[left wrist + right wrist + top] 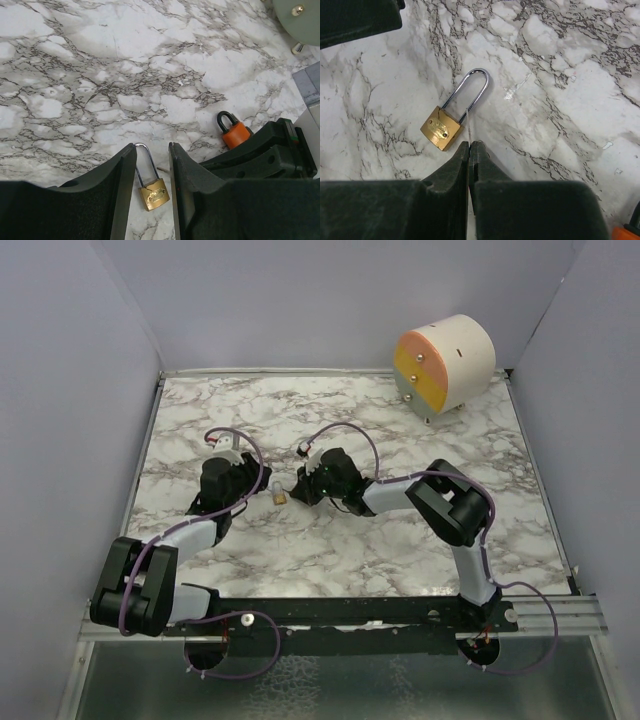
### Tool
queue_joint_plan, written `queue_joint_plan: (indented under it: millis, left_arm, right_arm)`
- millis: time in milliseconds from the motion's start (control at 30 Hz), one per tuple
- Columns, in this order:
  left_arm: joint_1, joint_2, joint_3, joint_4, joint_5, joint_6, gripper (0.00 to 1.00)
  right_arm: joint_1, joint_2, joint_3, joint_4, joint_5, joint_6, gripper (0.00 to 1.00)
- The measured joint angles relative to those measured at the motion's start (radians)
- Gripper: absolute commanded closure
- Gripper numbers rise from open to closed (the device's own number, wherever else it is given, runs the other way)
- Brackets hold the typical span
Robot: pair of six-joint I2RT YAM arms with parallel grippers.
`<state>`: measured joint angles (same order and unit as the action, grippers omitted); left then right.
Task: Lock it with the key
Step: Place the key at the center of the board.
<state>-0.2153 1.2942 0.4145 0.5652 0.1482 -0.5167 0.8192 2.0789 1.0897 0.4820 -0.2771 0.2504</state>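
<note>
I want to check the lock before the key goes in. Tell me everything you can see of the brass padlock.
The brass padlock is small: a squarish gold-coloured body with a faint stamped mark and a long steel shackle, both legs seemingly seated. It lies flat on the marble table, below and beyond the open left gripper, touching neither finger. The right gripper, shut on a thin key, points it at the body; contact unclear.

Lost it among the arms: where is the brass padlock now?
The brass padlock lies on the marble table, left of centre in the top view, beyond the open fingers of the left gripper and just ahead of the right gripper.
</note>
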Motion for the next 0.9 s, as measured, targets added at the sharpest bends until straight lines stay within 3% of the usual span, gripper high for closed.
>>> queue_joint_plan:
  millis: [200, 367, 900]
  left_arm:
    - [0.000, -0.004, -0.017, -0.012, -0.007, 0.000, 0.64]
    - [0.000, -0.004, -0.032, -0.017, -0.008, 0.000, 0.64]
    - [0.000, -0.015, -0.034, -0.017, -0.009, 0.000, 0.64]
  right_arm:
    - [0.000, 0.003, 0.003, -0.002, 0.000, 0.006, 0.90]
    - [0.000, 0.001, 0.003, -0.002, 0.019, 0.003, 0.75]
    - [0.000, -0.185, -0.015, -0.050, 0.072, -0.046, 0.69]
